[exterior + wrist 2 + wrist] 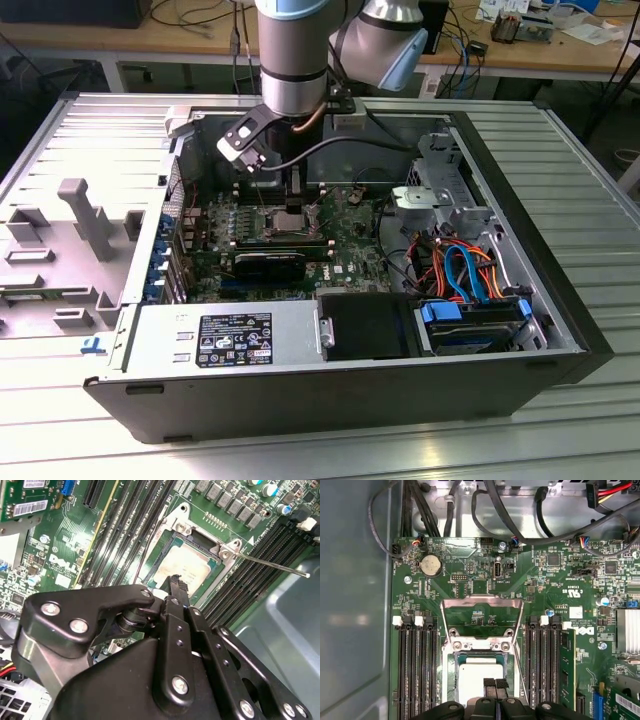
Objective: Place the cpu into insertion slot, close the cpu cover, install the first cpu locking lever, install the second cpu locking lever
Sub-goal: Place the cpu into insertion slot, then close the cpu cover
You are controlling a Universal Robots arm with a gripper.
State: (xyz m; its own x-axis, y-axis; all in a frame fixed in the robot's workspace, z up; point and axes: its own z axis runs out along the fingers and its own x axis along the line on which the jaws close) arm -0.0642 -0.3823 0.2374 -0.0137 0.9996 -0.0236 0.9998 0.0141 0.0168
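Currently, in the exterior view, my arm (295,60) reaches down into the open computer case (330,400) on the ribbed surface (300,455). The gripper (291,195) hangs just above the socket (288,226); from this angle I can make out the chip. In the second wrist view the gripper (175,582) has its fingers pressed together, pinching nothing. Its tip sits over the near edge of the chip (182,567), which lies flat in the socket (202,541). One thin lever (272,566) sticks out free. In the first wrist view the cover (482,601) stands swung open beyond the seated chip (475,680).
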